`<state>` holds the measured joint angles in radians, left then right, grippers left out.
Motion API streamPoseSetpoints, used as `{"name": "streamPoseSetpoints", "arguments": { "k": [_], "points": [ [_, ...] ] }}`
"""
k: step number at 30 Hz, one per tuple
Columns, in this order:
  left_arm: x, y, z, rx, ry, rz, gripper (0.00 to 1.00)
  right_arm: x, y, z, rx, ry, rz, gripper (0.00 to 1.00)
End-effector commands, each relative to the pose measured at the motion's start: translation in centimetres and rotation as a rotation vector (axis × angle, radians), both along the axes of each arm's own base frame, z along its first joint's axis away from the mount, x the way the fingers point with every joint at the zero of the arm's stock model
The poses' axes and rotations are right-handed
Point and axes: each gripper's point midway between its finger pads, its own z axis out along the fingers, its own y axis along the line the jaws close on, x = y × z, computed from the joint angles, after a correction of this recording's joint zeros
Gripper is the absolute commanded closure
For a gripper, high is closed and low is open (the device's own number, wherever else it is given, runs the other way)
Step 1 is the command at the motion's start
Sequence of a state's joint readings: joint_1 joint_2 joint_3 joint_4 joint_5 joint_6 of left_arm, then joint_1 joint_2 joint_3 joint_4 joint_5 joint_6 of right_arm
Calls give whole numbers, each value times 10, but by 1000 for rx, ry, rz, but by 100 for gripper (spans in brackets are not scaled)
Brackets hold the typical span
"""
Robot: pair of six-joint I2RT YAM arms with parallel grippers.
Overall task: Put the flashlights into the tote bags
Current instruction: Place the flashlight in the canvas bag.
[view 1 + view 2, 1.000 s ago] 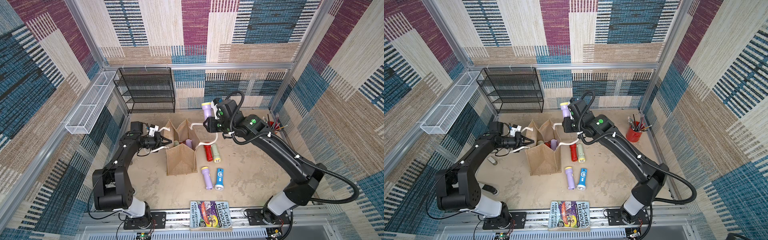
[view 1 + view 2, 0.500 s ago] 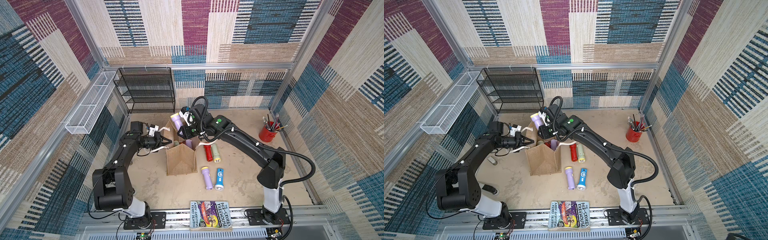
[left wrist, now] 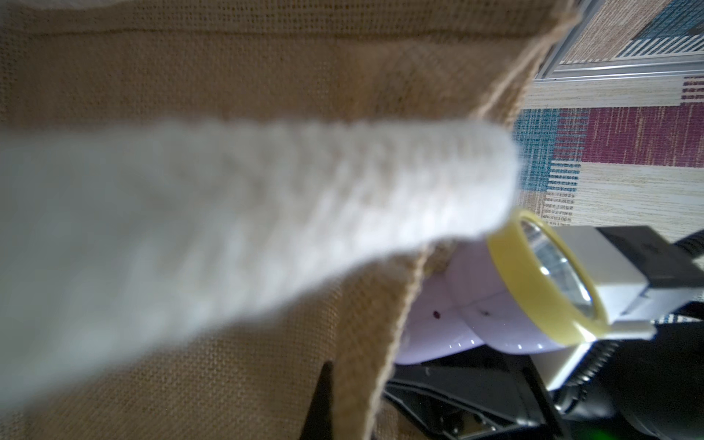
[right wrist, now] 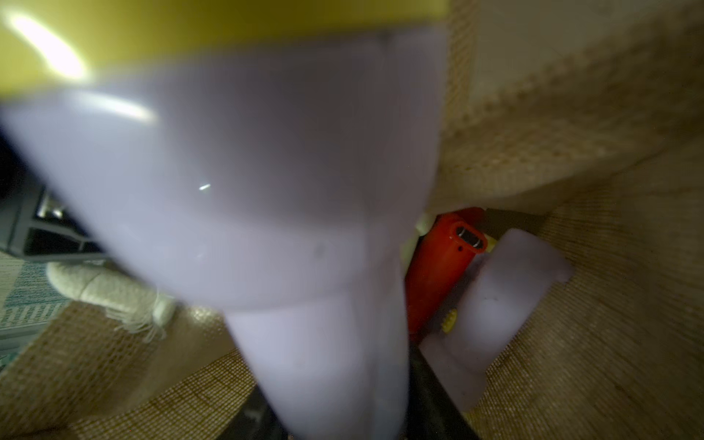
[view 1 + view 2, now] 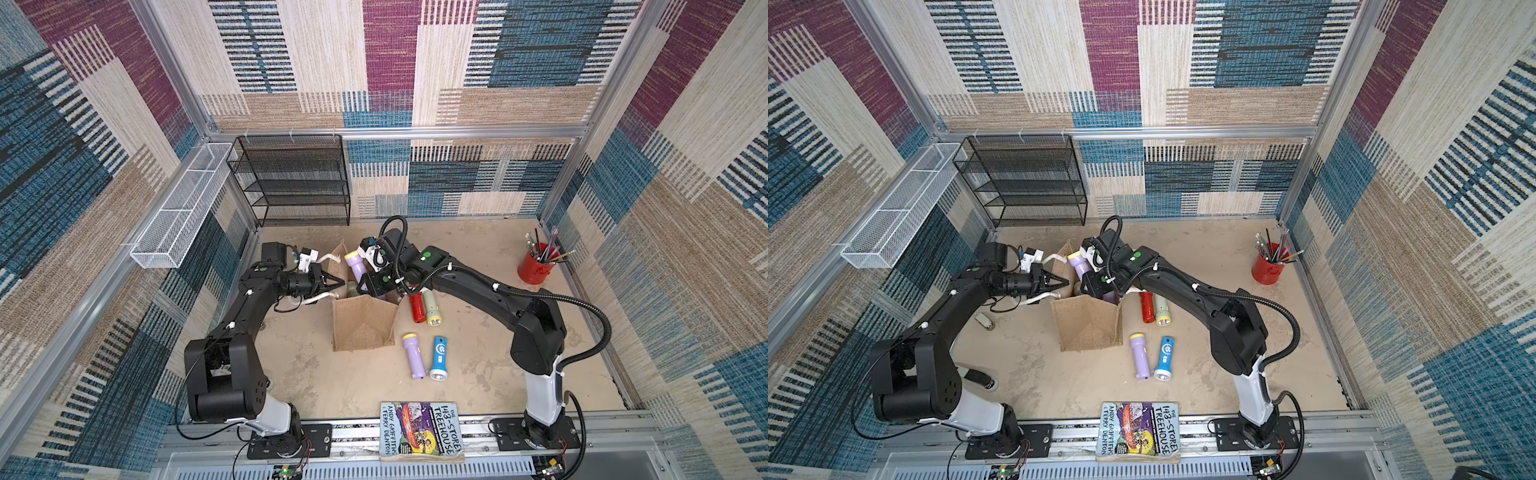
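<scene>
Right, your left gripper (image 5: 340, 284) is pinched tight on the rim of the tote bag (image 5: 362, 322), at the bag's nine o'clock side. Your right gripper (image 5: 376, 289) is clamped round the held lilac flashlight (image 5: 355, 266), yellow collar up, head leaning toward eleven o'clock, tail down in the bag's mouth. Inside, the right wrist view shows a bagged red flashlight (image 4: 438, 278) and a bagged lilac flashlight (image 4: 495, 324) against the burlap. On the table at the bag's three o'clock, a loose red flashlight (image 5: 415, 307) lies side by side with the pale green flashlight (image 5: 430, 309). At four o'clock, a loose lilac flashlight (image 5: 414, 355) sits just beside the blue flashlight (image 5: 439, 357).
</scene>
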<state>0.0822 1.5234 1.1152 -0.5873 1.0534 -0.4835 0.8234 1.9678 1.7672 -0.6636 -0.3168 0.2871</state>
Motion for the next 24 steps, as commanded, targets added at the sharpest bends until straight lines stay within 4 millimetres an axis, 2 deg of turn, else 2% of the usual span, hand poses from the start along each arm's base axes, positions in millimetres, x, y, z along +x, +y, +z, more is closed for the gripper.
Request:
{"name": "streamPoseSetpoints", "arguments": {
  "k": [1,4,10,20,24],
  "points": [
    [2,0,2,-2,-29,-6,95,-18,-2,-7,0,71,29,66],
    [3,0,0,-2,-22,-4,95,-23,-11,-14,-32,76,26,66],
    [3,0,-1,-1,-18,1,95,-24,-20,-8,-47,35,20,66],
    [4,0,-1,-7,-14,3,95,-32,-18,-12,-64,57,84,66],
    [3,0,-1,-10,-14,2,95,-31,-14,-27,-111,109,100,66]
  ]
}}
